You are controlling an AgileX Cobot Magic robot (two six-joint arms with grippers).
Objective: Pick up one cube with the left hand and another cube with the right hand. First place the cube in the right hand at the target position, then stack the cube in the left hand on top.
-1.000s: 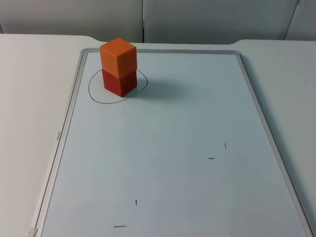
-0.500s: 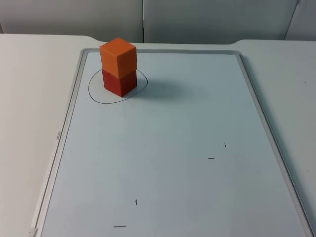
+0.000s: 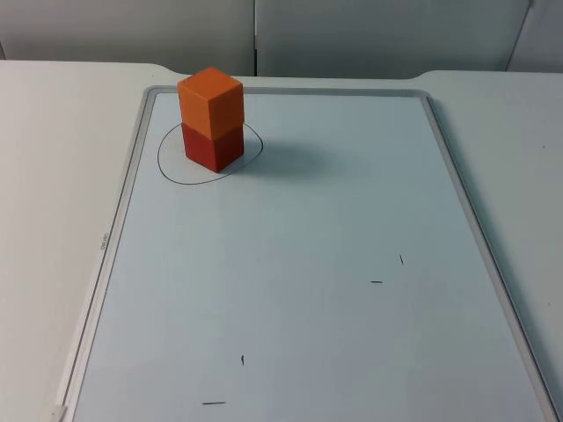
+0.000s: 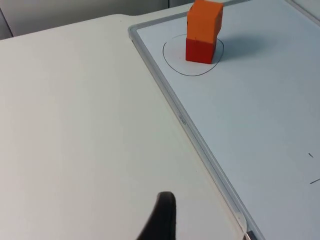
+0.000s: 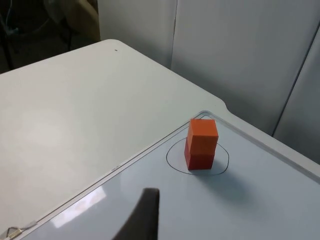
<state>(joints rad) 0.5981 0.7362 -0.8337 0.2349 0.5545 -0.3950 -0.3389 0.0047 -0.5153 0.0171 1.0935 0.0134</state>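
You are looking at an orange cube sitting squarely on top of a red cube, the two forming an upright stack inside a hand-drawn black circle near the far left corner of the whiteboard. The red cube is resting on the board surface within that outline, closer to its near side, and the stack is casting a soft shadow to its right. The whiteboard is lying flat on the white worktop, its grey frame running along both long sides, and a few short black pen marks are showing on its nearer half, well apart from the cubes. Behind the worktop the grey partition wall is standing. In the left wrist view one black fingertip of the left hand is hanging over the bare worktop beside the board's frame, well apart from the stack; you cannot tell whether that hand is open or closed. In the right wrist view a dark fingertip of the right hand is hovering above the board, also well away from the cubes, and its state is likewise impossible to tell
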